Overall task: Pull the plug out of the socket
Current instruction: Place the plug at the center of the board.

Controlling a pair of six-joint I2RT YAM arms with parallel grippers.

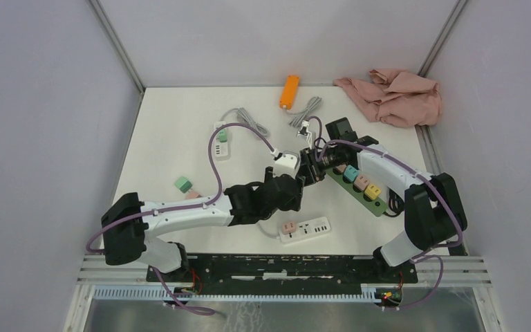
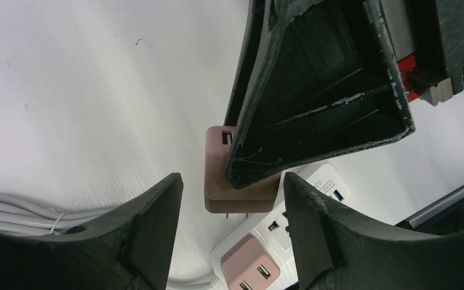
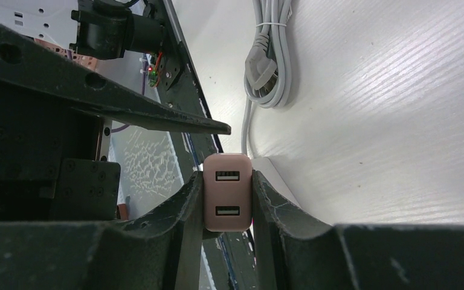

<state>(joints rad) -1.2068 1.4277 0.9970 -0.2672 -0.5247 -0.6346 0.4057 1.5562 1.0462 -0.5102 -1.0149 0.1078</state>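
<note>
Plug: the pink plug (image 3: 228, 192) is off the socket, prongs bare, at frame centre above a white strip (image 2: 323, 181).
Right fingers (image 3: 184, 211): clamped on its two sides, so it hangs clear.
Left fingers (image 2: 151, 223): part open, flanking it without contact, probably to take it over.
Count: three strips on your bench (image 1: 180, 124), two white and one green strip (image 1: 380, 206); one loose green plug (image 1: 183, 184).

White worktop (image 1: 173, 138), kinda messy
Green power strip (image 1: 363, 190), near white power strip (image 1: 305, 229), loose green plug (image 1: 182, 184), orange box (image 1: 289, 91), pink cloth (image 1: 394, 95).
</note>
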